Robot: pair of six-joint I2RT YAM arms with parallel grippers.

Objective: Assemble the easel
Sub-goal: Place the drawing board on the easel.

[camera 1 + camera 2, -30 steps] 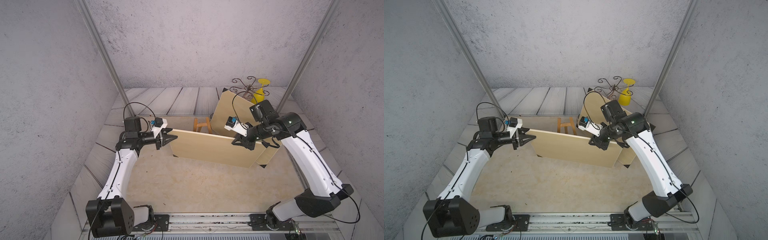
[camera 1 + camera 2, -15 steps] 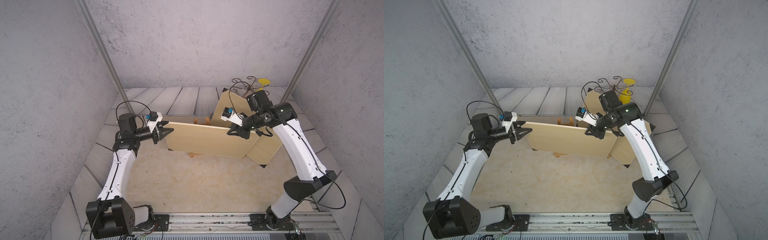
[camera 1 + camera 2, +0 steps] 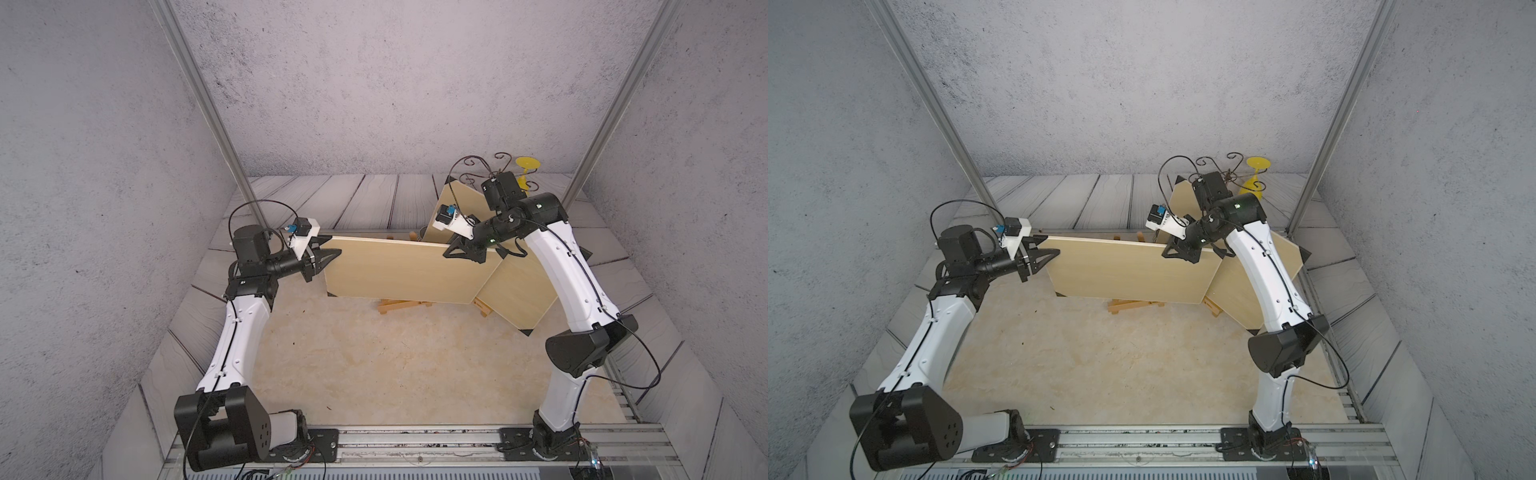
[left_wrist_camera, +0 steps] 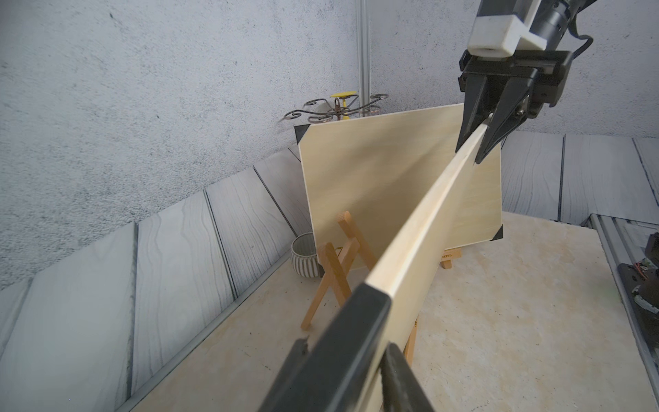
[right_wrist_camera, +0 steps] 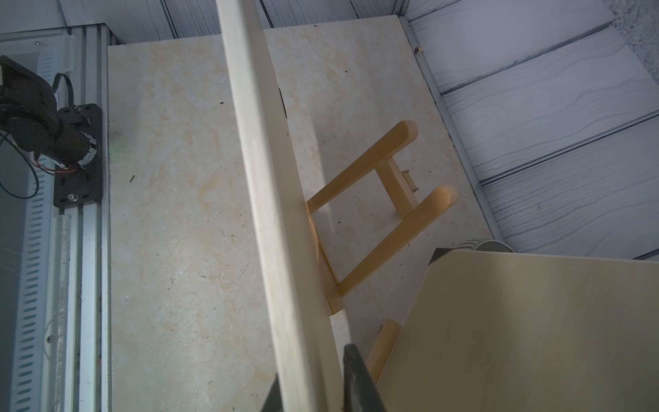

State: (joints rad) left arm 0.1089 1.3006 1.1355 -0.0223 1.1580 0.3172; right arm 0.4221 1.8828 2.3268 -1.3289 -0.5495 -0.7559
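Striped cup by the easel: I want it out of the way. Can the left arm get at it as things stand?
Probably not: the left gripper is shut on an end of the board, so it is not free, and the easel stands close in front of the striped cup.

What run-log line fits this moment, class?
wooden board: held on edge over small wooden easel | left end effector: shut on its corner | right end effector: shut on its top edge

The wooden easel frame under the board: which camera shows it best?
Right wrist view: the easel frame shows both rails and its crossbar clearly. The left wrist view shows legs partly behind the board. Both top views show only a sliver.
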